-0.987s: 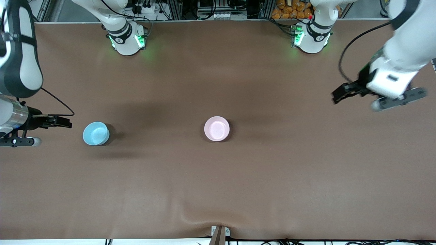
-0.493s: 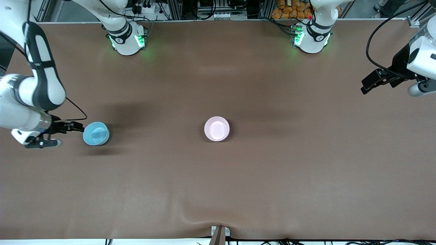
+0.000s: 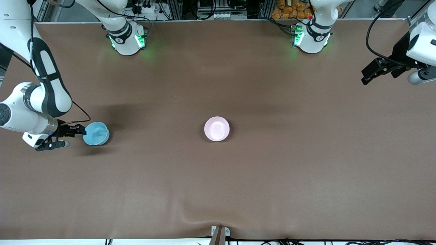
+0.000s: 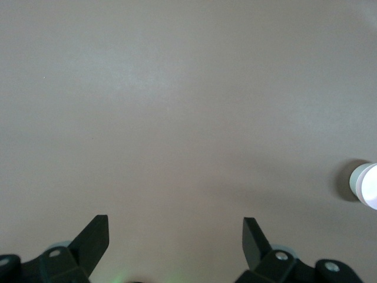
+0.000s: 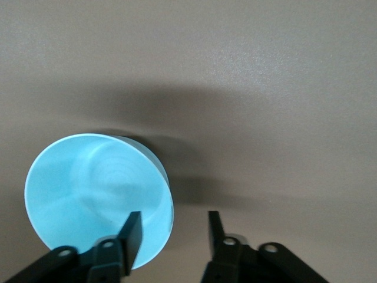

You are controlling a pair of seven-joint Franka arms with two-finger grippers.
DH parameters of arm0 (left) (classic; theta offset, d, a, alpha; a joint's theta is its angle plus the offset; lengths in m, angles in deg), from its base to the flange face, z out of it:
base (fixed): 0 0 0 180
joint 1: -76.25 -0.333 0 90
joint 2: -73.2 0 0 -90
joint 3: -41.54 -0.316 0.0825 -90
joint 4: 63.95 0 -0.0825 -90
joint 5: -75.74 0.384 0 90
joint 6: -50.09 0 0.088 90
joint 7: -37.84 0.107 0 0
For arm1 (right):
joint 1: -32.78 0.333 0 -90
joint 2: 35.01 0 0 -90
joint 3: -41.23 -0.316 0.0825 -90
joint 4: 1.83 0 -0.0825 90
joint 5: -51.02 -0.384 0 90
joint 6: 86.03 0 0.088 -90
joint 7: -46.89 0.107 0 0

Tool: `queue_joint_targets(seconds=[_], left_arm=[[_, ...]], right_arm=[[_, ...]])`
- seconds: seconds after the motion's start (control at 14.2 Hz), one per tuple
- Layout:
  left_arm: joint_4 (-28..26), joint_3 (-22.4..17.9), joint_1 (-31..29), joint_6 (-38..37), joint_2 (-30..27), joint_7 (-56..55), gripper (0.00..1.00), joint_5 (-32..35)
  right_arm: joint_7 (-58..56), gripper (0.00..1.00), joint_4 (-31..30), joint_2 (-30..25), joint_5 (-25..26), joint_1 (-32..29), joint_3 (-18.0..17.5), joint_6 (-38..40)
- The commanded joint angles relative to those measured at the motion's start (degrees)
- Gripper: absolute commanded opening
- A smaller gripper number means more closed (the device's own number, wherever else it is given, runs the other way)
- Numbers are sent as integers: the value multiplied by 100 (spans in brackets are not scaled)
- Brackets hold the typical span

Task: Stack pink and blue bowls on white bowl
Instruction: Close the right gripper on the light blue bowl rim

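While the left hand point(image 4: 175, 236) waits wide, the right hand point(image 5: 174, 231) straddles one blue bowl's point(image 3: 96, 133) rim; one pink bowl point(image 3: 217, 128)

Wide table covered in plain brown cloth point(image 3: 272, 177), faintly wrinkled along the edge nearest the front camera. Carries a small glossy pale pink bowl point(image 3: 217, 128) near the middle and a small glossy sky-blue bowl point(image 3: 96, 133) well apart, toward the right arm's end.
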State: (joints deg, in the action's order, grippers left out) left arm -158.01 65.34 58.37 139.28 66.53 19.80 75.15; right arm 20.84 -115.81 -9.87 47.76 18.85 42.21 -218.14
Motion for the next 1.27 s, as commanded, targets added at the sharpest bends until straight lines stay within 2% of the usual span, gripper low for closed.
queue_joint_targets(seconds=[0.0, 0.07, 0.21, 0.28, 0.49, 0.56, 0.63, 0.99, 1.2], left_arm=[[-121, -129, -76, -60, -150, 380, 100, -2], [-112, -147, -76, -60, -133, 485, 100, -2], [-95, -148, -76, -60, -106, 522, 100, -2], [-95, -148, -76, -60, -89, 522, 100, 7], [-77, -148, -76, -34, -80, 574, 100, 7], [-77, -148, -76, -34, -80, 583, 100, 7], [-69, -156, -84, -34, -80, 583, 100, 7], [19, -200, -102, -16, -80, 583, 100, 16], [46, -279, 47, 71, -53, 522, 100, -46]], right_arm=[[-225, 42, -81, 123, -262, -92, -72, -262], [-225, 35, -89, 123, -262, -83, -72, -263], [-225, 34, -98, 141, -263, -83, -72, -315], [-225, 29, -107, 141, -271, -75, -72, -315], [-234, 13, -116, 149, -271, -83, -72, -333], [-234, 10, -151, 149, -263, -83, -72, -368], [-234, 1, -203, 141, -262, -83, -72, -429], [-173, 0, -169, 97, -280, -66, -89, -272], [-146, 0, 321, -70, -744, -4, -90, 883]])
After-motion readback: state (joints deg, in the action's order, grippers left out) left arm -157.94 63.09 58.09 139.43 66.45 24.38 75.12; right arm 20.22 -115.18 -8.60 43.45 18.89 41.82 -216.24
